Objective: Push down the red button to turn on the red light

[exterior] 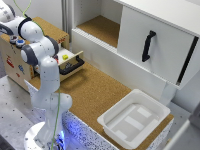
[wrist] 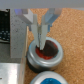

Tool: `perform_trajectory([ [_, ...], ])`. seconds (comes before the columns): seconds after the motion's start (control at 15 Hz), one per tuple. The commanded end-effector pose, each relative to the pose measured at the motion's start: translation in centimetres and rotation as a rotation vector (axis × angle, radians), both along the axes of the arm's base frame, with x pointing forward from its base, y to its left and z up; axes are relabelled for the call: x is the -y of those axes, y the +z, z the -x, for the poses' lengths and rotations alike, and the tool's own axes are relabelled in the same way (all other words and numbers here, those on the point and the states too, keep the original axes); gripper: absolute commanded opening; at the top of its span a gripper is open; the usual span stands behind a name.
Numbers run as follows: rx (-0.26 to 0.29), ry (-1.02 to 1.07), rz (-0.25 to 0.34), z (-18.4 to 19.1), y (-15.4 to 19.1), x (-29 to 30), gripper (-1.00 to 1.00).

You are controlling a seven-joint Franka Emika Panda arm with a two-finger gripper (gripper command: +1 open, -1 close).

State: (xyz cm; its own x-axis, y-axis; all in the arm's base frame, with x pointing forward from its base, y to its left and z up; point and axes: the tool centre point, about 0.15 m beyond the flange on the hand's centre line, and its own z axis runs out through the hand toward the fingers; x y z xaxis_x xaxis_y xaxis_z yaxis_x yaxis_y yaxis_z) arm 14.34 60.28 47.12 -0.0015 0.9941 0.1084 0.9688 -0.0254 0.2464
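The red button (wrist: 47, 53) is a round red cap set in a grey ring on the cork-topped box. In the wrist view my gripper (wrist: 41, 44) points straight down at it, its fingers (wrist: 46, 25) pressed together, tips at the cap's near edge and holding nothing. Whether the tips touch the cap I cannot tell. In the exterior view the red button (exterior: 12, 41) shows as a small spot on the box top at the far left, with the arm's hand over it and the fingertips hidden.
A blue button (wrist: 47, 80) sits right beside the red one. A yellow block (exterior: 65, 57) lies in the small open drawer with a black handle (exterior: 73, 65). A white cabinet with a black handle (exterior: 147, 46) and a white tray (exterior: 131, 118) stand toward the exterior view's right.
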Motion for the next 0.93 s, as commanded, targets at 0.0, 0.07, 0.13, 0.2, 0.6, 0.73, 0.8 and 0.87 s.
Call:
perform_trajectory([
  [0.0,0.0,-0.069,0.169,-2.0,2.4,-3.4,-1.0],
  [0.07,-0.003,-0.069,0.172,-2.1,2.2,-3.4,-1.0],
  [0.13,-0.005,-0.071,0.179,-2.4,1.7,-3.3,-1.0],
  [0.2,-0.014,-0.069,0.183,-2.6,1.2,-3.4,-1.0],
  [0.6,-0.044,-0.058,0.221,-3.2,-1.7,-3.6,-1.0],
  [0.73,-0.052,-0.056,0.225,-2.9,-2.0,-3.7,-1.0],
  [0.8,-0.057,-0.053,0.226,-2.7,-2.2,-3.7,-1.0],
  [0.87,-0.062,-0.05,0.23,-2.5,-2.3,-3.7,-1.0],
])
